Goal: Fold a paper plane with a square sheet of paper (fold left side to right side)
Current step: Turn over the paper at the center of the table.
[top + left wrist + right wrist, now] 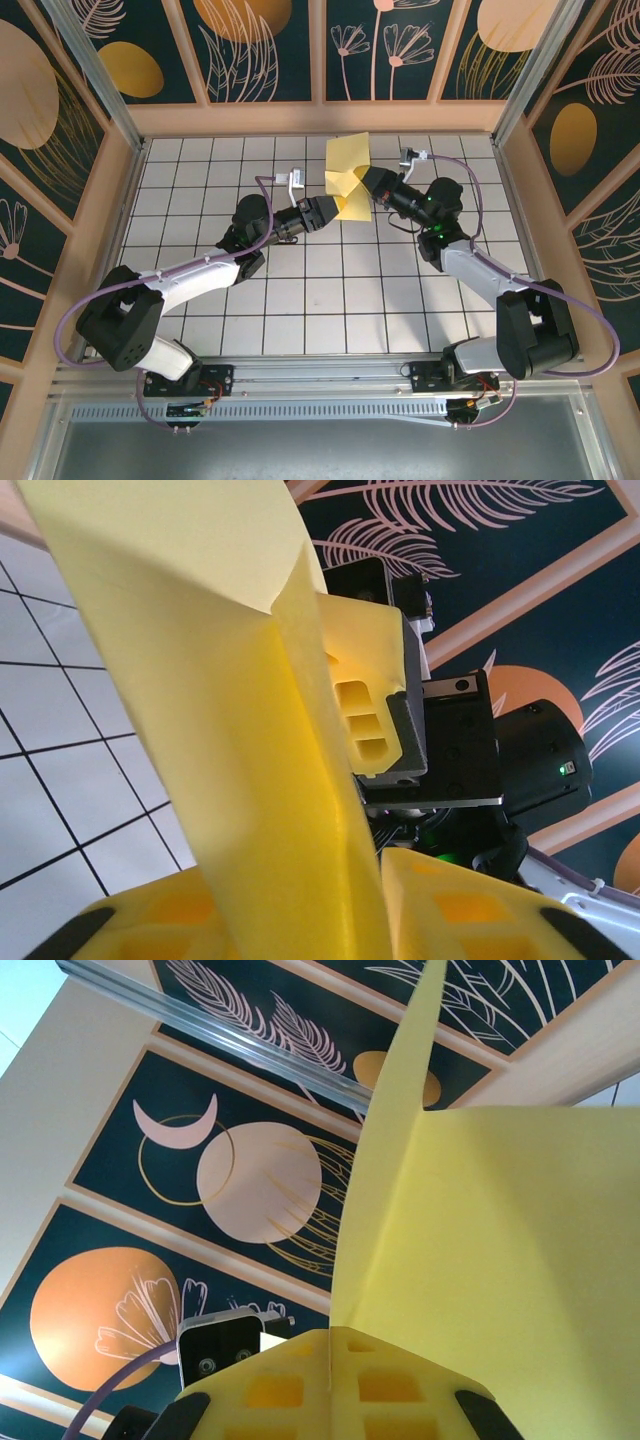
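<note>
The creased square sheet of paper (348, 160) is held above the white tiled table (330, 300), near its far edge. Dark floral wall panels (265, 50) ring the table. The right gripper (372, 187) pinches the sheet. The left gripper (330, 208) straddles it, though I cannot tell whether it is clamped.

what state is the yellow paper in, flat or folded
Folded, not flat: the square sheet of paper shows a sharp crease and angled flaps, held up in the right gripper.

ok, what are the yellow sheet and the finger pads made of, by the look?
Yellow sheet: thin matte paper, likely; it holds sharp creases and stands in flaps. Finger pads: probably moulded plastic, matte yellow, with rectangular pockets.
</note>
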{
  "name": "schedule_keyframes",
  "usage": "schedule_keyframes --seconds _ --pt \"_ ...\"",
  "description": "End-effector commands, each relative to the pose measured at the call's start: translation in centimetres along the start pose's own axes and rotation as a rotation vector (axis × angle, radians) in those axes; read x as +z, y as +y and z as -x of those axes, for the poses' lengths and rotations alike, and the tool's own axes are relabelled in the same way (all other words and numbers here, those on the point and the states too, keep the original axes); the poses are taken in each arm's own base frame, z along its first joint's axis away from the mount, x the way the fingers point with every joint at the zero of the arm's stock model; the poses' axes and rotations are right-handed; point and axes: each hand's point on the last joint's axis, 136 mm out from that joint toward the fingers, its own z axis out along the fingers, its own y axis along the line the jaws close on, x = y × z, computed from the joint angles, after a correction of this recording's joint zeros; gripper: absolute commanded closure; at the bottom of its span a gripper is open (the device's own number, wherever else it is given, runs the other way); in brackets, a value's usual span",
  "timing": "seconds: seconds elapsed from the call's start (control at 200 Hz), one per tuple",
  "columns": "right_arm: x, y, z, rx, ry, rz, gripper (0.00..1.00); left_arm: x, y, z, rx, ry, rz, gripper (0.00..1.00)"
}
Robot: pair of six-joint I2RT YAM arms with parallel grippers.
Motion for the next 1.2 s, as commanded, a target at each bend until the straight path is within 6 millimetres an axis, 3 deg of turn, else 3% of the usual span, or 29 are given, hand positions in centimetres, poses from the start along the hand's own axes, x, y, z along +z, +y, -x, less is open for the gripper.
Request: schedule_keyframes --seconds 0.0,0.315,0.475,0.611,0.746,0.811,0.856,1.006,1.196 --pt "-0.3 0.7 -0.1 -0.025 -0.013 0.012 1.00 0.3 -0.8 0.7 0.031 -0.016 -0.013 0.71" --pt "-0.5 1.0 -0.2 -0.053 -0.013 0.005 0.98 0.2 0.2 0.3 0.012 -0.014 0.019 0.90" --pt "-1.1 0.6 0.1 -0.110 -0.021 -0.057 0.79 -0.2 0.7 0.0 0.014 -0.007 0.049 0.98" --pt "-2.5 -0.8 0.8 -0.174 -0.039 -0.168 0.61 -0.6 1.3 -0.4 0.055 0.032 0.120 1.00" --pt "-5.1 -3.6 2.0 -0.247 -0.063 -0.351 0.47 -1.5 3.3 -1.4 0.136 0.136 0.289 1.00" --pt "-6.7 -5.4 2.6 -0.300 -0.071 -0.480 0.43 -2.6 5.2 -2.2 0.169 0.204 0.413 1.00" --pt "-8.2 -6.9 3.2 -0.336 -0.079 -0.596 0.40 -2.8 5.4 -1.6 0.208 0.220 0.471 1.00" --pt "-13.4 -10.8 4.5 -0.427 -0.102 -0.925 0.27 -5.5 8.8 -1.6 0.277 0.308 0.744 1.00" --pt "-18.5 -14.1 5.1 -0.460 -0.117 -1.174 0.13 -8.7 11.0 -0.5 0.445 0.436 1.148 1.00"
